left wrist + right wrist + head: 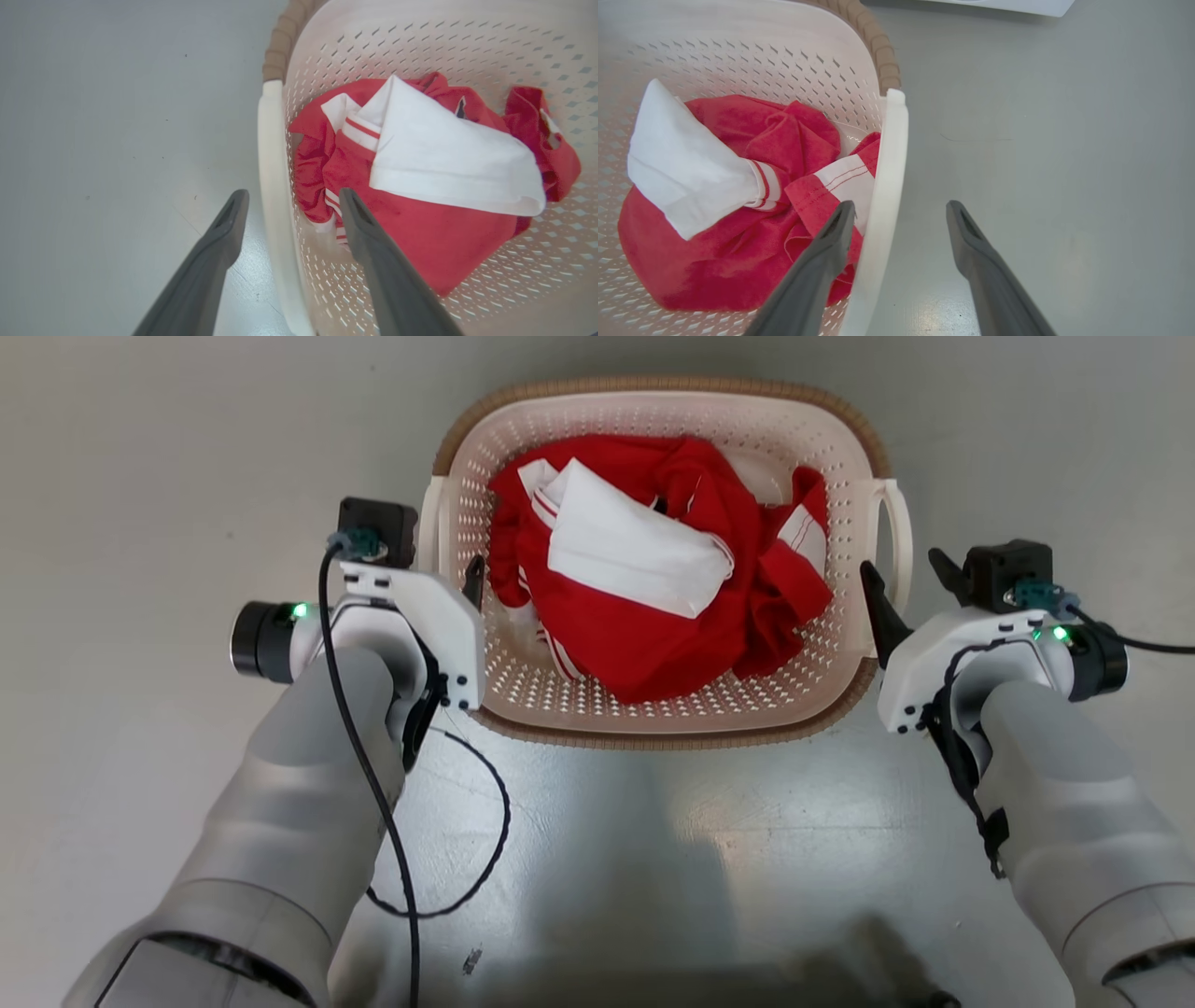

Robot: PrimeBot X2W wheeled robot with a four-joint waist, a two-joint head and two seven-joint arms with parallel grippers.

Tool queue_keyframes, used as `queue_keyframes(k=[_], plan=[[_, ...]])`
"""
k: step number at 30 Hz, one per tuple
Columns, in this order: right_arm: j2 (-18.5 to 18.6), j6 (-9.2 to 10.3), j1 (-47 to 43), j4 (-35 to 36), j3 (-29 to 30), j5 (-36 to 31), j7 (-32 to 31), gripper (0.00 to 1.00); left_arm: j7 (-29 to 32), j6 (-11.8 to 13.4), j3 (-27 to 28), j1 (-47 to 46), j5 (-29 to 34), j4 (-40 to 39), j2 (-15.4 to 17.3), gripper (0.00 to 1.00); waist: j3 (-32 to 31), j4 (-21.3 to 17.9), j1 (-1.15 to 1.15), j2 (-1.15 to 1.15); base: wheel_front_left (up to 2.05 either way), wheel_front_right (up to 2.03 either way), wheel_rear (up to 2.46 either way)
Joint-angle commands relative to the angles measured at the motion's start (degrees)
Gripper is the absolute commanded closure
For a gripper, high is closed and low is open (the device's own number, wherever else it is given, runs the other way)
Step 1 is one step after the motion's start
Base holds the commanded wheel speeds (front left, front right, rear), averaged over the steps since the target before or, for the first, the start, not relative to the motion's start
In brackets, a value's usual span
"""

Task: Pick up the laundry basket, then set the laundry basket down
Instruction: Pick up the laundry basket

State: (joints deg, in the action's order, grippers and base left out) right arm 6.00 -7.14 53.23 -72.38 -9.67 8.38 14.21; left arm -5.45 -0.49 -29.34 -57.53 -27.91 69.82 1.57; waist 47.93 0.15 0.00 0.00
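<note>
laundry basket [653,411] sits on the grey floor [140,476] straight ahead of the robot, cream and perforated with a brown rim, with red and white clothing [653,588] heaped inside. its left handle [273,186] lies between the two fingers of the left gripper [293,192], one finger over the clothing, the other over the floor outside. the right handle [887,186] lies likewise within the right gripper [900,204]. both grippers stand spread wide and grasp nothing; whether any finger touches a handle i cannot tell. a black cable [485,859] loops beside the left forearm.
</note>
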Motion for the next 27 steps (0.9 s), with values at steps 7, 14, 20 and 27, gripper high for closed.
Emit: queue_keyframes(k=[7,14,20,27], plan=[[-1.2,-0.35,0.5,-0.7,-1.5,0.9,-0.1,0.00,1.1,1.2,-1.7,-1.8,-2.5,-1.0,1.3,0.00,2.2,0.3,0.00,0.00,0.00,0.00,0.00],[-1.5,-0.35,1.6,-1.1,-1.6,0.9,-0.9,0.00,2.4,2.9,-4.9,-2.7,-4.5,-2.7,1.3,0.00,3.6,0.9,0.00,0.00,0.00,0.00,0.00],[-1.8,-0.35,2.2,-1.3,-1.4,1.1,-1.0,0.00,2.6,3.5,-7.5,-3.5,-6.3,-3.0,1.3,0.00,5.2,1.0,0.00,0.00,0.00,0.00,0.00],[-1.8,-0.35,2.3,-1.4,-1.3,1.2,-0.8,0.00,2.1,3.5,-9.3,-4.4,-7.6,-2.4,1.3,0.00,6.1,1.2,0.00,0.00,0.00,0.00,0.00]])
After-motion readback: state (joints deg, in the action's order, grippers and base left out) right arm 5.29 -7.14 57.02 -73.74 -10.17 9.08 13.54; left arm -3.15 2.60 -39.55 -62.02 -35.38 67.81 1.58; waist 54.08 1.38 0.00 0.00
